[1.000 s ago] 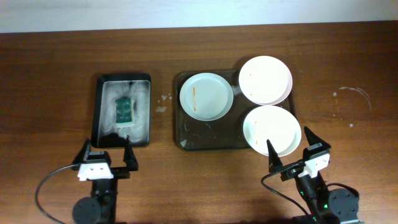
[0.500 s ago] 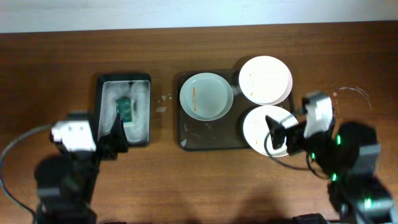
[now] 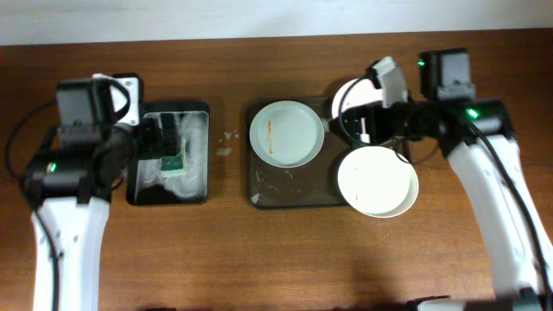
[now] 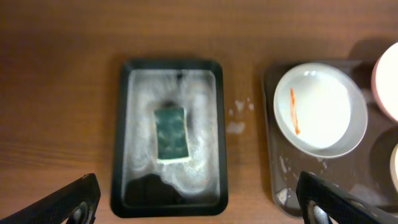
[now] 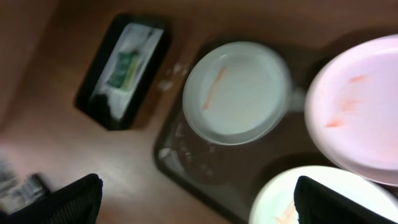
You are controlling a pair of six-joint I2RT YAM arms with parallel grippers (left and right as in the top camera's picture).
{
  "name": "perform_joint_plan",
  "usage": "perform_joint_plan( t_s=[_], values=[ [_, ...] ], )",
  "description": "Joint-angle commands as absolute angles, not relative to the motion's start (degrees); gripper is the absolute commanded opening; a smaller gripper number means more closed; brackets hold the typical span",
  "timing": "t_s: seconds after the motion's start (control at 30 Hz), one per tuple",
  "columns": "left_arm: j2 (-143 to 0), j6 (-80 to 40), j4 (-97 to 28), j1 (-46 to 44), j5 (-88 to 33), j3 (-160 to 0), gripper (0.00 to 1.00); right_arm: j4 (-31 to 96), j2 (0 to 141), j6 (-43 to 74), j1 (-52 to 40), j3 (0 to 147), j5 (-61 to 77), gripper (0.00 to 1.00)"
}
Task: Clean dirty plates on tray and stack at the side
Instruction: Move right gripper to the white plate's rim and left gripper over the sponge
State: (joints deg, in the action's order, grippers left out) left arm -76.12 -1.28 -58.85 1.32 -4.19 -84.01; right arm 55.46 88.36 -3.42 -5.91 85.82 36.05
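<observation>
Clearly both end effectors point(image 4: 198, 204) point(image 5: 198, 200) wide, empty.

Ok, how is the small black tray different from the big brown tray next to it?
The black tray is narrower; the brown tray is clearly wider. The black tray holds white foam and a green sponge, while the brown tray carries white plates. The black tray looks opaque, the brown tray slightly see-through. Both are rectangular with rounded corners and a raised rim, and both lie flat on the table.
</observation>
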Motion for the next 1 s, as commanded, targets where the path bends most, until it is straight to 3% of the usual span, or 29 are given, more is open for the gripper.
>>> perform_joint_plan(
  t_s=[0.0, 0.1, 0.27, 0.47, 0.57, 0.97],
  values=[
    [-81.1, -0.4, -60.4, 1.6, -11.9, -84.9, 0.99, 55.3, 95.7, -3.6, -6.4, 86.5, 43.3, 0.98],
    [-85.0, -0.4, -60.5, 1.6, -12.2, -84.8, 0.99, 54.2, 101.8, -1.5, -6.4, 86.5, 41.7, 0.98],
    [-91.8, -0.5, -60.2, 1.7, -11.8, -84.8, 0.99, 49.0, 107.5, 11.5, -9.0, 86.5, 26.9, 0.96],
    [-95.8, -3.9, -58.9, 1.6, -4.7, -84.8, 0.99, 43.9, 109.3, 23.0, -15.2, 86.5, 9.8, 0.72],
    [-95.8, -3.9, -57.5, 1.5, -4.6, -84.8, 0.99, 41.7, 110.0, 26.5, -18.5, 86.4, 2.6, 0.65],
    [-95.8, -3.8, -55.1, 1.6, 0.1, -84.7, 0.99, 38.0, 118.4, 30.6, -21.8, 86.4, -2.0, 0.63]
  ],
)
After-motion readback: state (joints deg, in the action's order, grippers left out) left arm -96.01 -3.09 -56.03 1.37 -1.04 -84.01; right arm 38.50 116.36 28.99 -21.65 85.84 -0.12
